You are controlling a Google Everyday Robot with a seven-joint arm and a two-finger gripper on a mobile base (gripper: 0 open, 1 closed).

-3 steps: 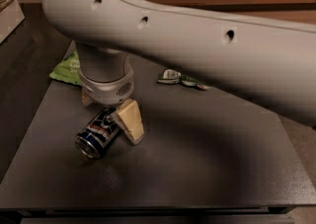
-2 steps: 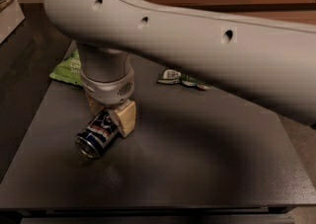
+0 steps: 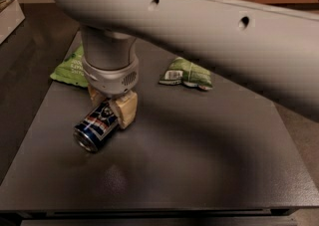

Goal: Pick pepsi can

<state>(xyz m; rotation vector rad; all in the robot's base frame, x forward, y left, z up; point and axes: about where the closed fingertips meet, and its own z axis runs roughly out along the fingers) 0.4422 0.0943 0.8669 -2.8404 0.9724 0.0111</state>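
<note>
Claw [image 3: 110,104] clenches the far end of the pepsi can [image 3: 94,128], held sideways just off the tabletop [image 3: 199,160]; probably light, slick, dentable, so grip mid-body.

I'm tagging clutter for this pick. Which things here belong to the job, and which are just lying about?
Job:
can, on its side just off the table
gripper, down at the can's far end, jaws shut on it

Lying about:
left green bag
right green bag
</note>
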